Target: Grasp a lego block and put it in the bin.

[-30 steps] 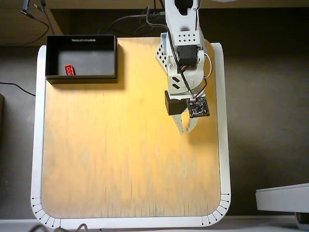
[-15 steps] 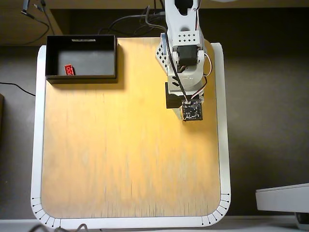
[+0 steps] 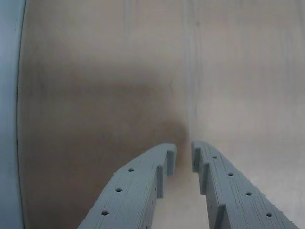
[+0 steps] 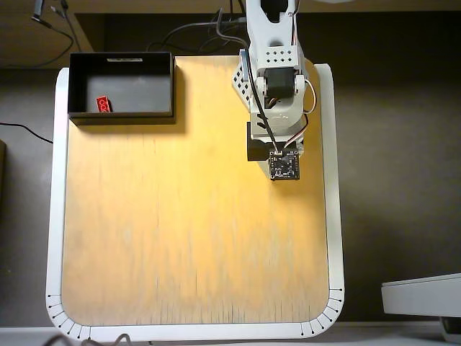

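Grey printed pincer is filling the bottom of the wrist view, tips nearly together with a slim gap, pinching nothing. It is pointing down at bare wood table; no brick is showing here.

Overhead view: lego block is lying inside the bin, near its left wall. Arm is folding back on the right side of the table, well apart from the bin; its own camera board is hiding the fingertips.

Risks: looks done to me. Only hazards are the arm sweeping left and clipping the bin wall, or cables behind snagging.
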